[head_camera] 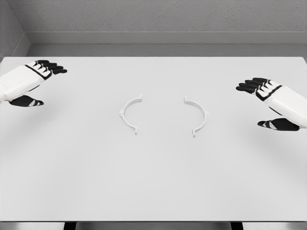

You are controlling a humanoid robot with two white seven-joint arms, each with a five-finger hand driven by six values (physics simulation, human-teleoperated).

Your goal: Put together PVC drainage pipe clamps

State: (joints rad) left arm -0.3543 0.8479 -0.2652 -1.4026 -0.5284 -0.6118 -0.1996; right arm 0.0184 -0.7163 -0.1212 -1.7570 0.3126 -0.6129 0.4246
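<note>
We find the left hand (29, 82) at the table's 9 o'clock edge, fingers extended and spread, thumb held below, grasping nothing. The right hand (274, 103) sits at 3 o'clock in a mirrored pose: fingers straight and pointing inward, thumb dropped beneath, likewise empty. Both palms appear to face the table's centre, and both hover well apart from the parts.

Moving inward, we note 2 thin white half-ring PVC clamp pieces lying flat near the centre of the plain white table (153, 182). The left clamp half (127, 114) bows toward 9 o'clock; the right clamp half (200, 116) bows toward 3 o'clock. Their open sides face each other with a clear gap between, not touching.

We judge both halves to be light, rigid and smooth, liable to skid on the tabletop if nudged sideways. Their low profile leaves little to pinch; the outer mid-arc, taken between thumb and fingertips, looks the soundest hold, keeping the end tabs free for mating. Assembly has not begun.
</note>
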